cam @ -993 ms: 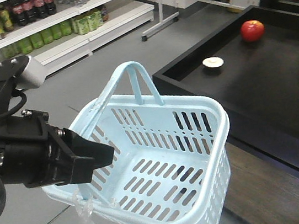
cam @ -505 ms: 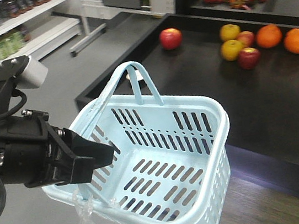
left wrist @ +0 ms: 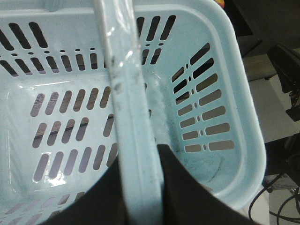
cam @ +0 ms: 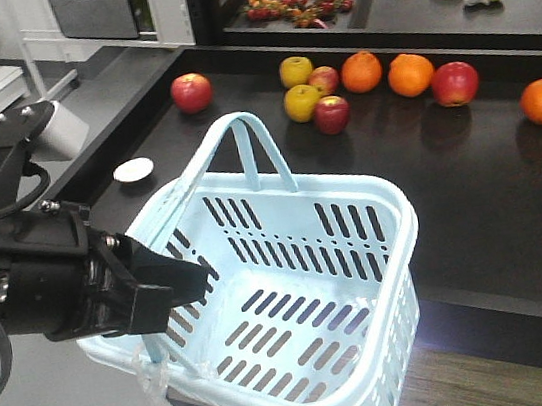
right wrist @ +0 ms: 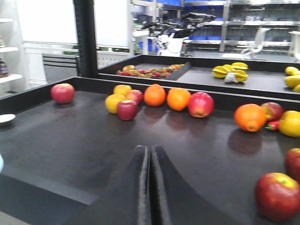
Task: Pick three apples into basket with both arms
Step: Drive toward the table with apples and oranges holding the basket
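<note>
Left gripper (cam: 176, 282) was clamped on the basket (cam: 400, 316), lower centre, by its handle. Right gripper (right wrist: 149, 152) was pressed together, empty. Apples (cam: 331, 114) lay on the black table (cam: 490, 182), upper frame.

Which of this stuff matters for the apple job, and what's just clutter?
For the job: basket; left gripper, fingers shut on its handle; right gripper, fingers together, empty; red apples.
Lying about: oranges; yellow apples; white dish.

The pale blue basket (cam: 393, 211) hangs empty and tilted, its swing handle (cam: 242, 136) clamped in the left end effector (cam: 186, 281). On the black desk (cam: 516, 219) beyond lie a left apple (cam: 192, 92) alone, a darker middle apple (cam: 331, 114), and a larger right apple (cam: 454, 83).
</note>
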You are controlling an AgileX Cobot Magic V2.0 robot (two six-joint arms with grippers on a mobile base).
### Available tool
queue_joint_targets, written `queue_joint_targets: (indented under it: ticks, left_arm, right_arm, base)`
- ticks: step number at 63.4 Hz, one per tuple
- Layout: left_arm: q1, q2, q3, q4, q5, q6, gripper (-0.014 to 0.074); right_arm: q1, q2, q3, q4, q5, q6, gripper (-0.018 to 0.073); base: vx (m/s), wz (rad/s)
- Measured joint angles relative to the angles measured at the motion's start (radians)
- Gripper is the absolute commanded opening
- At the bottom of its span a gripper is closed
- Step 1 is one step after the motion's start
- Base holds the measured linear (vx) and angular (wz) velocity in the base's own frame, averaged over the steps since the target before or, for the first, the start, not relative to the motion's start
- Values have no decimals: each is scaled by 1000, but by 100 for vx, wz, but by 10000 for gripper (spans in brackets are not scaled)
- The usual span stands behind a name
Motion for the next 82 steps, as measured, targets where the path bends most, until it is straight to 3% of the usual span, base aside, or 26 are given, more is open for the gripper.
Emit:
queue_joint_targets:
  ticks: [82]
  left_arm:
    - [0,0,0,0,0,0,-8]
  right_arm:
    - [0,0,0,0,0,0,-5]
  base:
    - [9,-21]
